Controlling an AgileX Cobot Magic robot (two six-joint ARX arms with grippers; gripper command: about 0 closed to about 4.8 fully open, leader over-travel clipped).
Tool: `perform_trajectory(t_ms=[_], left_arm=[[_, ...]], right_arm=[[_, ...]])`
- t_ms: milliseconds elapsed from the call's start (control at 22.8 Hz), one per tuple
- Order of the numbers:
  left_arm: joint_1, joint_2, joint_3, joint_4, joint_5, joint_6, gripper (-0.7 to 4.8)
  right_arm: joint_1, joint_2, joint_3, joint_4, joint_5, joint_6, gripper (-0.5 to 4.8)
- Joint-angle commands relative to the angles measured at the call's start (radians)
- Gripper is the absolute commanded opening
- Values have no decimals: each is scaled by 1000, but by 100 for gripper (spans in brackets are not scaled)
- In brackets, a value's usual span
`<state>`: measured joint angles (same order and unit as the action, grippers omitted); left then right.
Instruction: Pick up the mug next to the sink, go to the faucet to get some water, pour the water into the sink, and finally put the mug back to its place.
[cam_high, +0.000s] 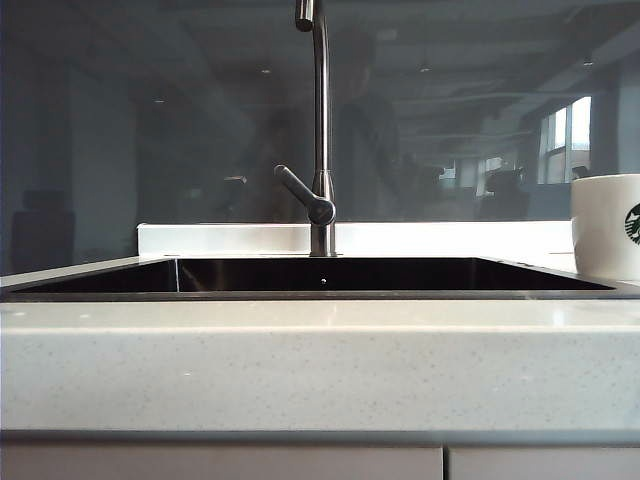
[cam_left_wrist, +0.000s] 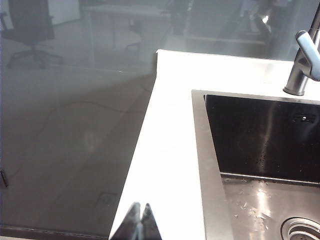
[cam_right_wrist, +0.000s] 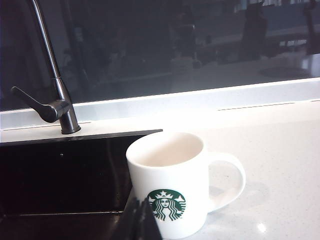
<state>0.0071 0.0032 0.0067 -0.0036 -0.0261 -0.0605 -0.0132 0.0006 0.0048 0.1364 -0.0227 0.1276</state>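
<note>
**Mug Stands Beside Sink as Both Pincers Are Held Closed**

In the exterior view, the sink (cam_high: 330, 275) is seen as a wide dark basin sunk into a pale speckled desk (cam_high: 300, 365). The faucet (cam_high: 320, 130) is shown rising tall and slim from behind the basin's middle, its short lever angled up to the left. The mug (cam_high: 606, 228) is placed upright on the desk at the right edge of the picture, just beside the sink's right end, and only part of its green logo is seen. A dark glass pane (cam_high: 150, 130) is set behind the desk. No arm is seen in this view.

In the left wrist view, the left pincer (cam_left_wrist: 139, 222) is caught at the lower edge, its two dark fingertips pressed together and nothing held between them. It is poised over the desk's white strip beside the sink's metallic rim (cam_left_wrist: 202, 165). The base of the faucet (cam_left_wrist: 302, 65) is visible at the basin's far side, and a drain (cam_left_wrist: 302, 230) is seen on the basin floor.

In the right wrist view, the right pincer (cam_right_wrist: 142, 220) is likewise shown closed and empty, its tips near the mug (cam_right_wrist: 170, 185); whether they touch it cannot be told. The mug is seen upright and empty, logo toward the camera, handle pointing away from the sink (cam_right_wrist: 60, 175). The faucet (cam_right_wrist: 55, 85) is seen beyond the basin.
</note>
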Motion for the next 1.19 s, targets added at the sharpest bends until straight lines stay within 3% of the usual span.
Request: perform_trajectory(t_ms=[44, 351, 527, 659, 703, 791, 923, 1098, 1186], left_arm=[[-1, 0, 3, 7, 4, 0, -6], [-1, 0, 3, -20, 6, -2, -6], [-1, 0, 3, 64, 170, -94, -6], [-1, 0, 4, 173, 178, -97, -6], [-1, 1, 4, 210, 138, -92, -6], [-1, 11, 8, 234, 95, -85, -6], [-1, 69, 22, 269, 91, -86, -6], [-1, 276, 64, 414, 82, -53, -6], [-1, 431, 84, 524, 76, -53, -6]], right_arm=[[-1, -2, -3, 17, 2, 3, -6], [-1, -2, -3, 17, 2, 4, -6], [-1, -2, -3, 28, 6, 19, -6], [-2, -2, 0, 71, 137, 61, -6], [-2, 3, 2, 89, 233, 61, -6], [-3, 21, 7, 97, 320, 60, -6], [-27, 79, 24, 105, 302, 58, -6], [-113, 262, 60, 125, 245, -5, -3], [-185, 391, 62, 194, 155, -31, 44]])
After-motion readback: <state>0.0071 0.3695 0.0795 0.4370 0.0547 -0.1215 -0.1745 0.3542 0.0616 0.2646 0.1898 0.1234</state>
